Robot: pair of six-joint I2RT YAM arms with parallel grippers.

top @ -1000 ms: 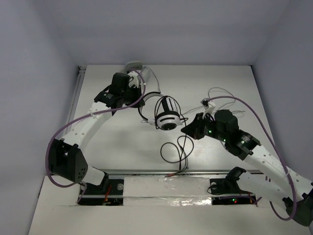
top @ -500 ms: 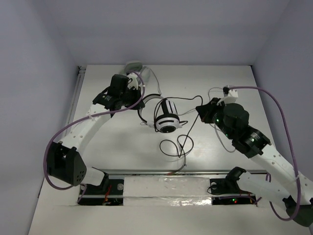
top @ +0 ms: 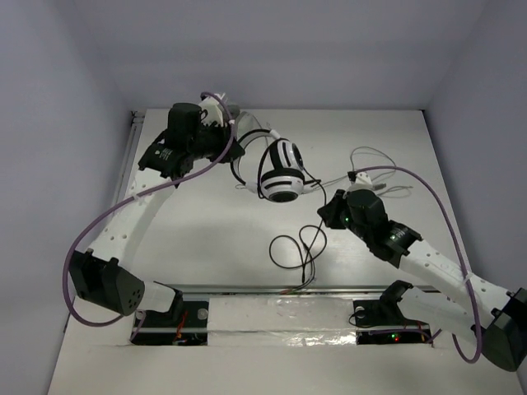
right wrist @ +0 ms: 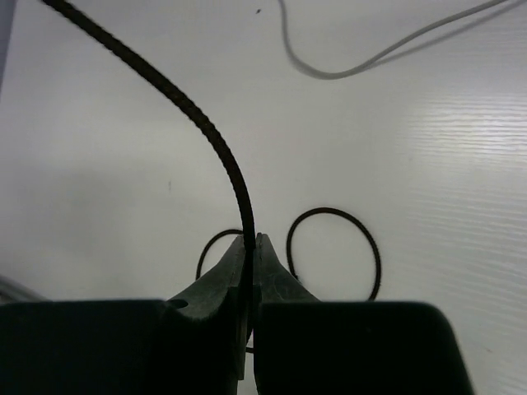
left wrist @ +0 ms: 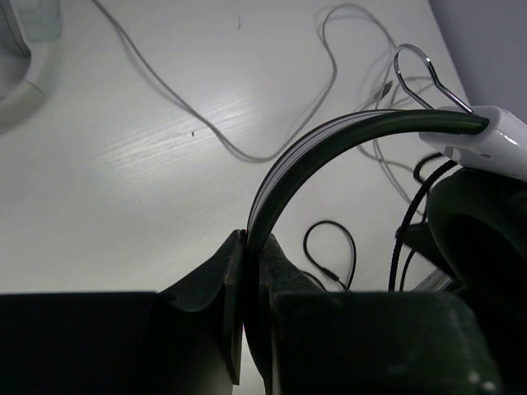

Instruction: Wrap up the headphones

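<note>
The headphones [top: 281,171], with white earcups and black pads, hang lifted above the table's middle. My left gripper [top: 238,159] is shut on their black headband [left wrist: 329,148], at the fingertips in the left wrist view [left wrist: 254,243]. One black earcup pad [left wrist: 486,239] shows at the right of that view. The thin black cable [top: 315,196] runs from the earcup to my right gripper [top: 325,216], which is shut on it [right wrist: 251,243]. The cable [right wrist: 198,123] rises in a curve to the upper left. Its slack lies in loops [top: 298,247] on the table, with a red plug [top: 287,291] at the front edge.
A pale grey-white headset [top: 226,111] lies at the back behind my left arm, and it also shows in the left wrist view [left wrist: 20,74]. Its light grey cable [top: 375,160] trails across the right of the table [left wrist: 247,152] [right wrist: 370,58]. A metal rail [top: 247,290] crosses the front.
My left gripper has raised the headphones. My right gripper swung back and up with the cable, then came forward and down again.
</note>
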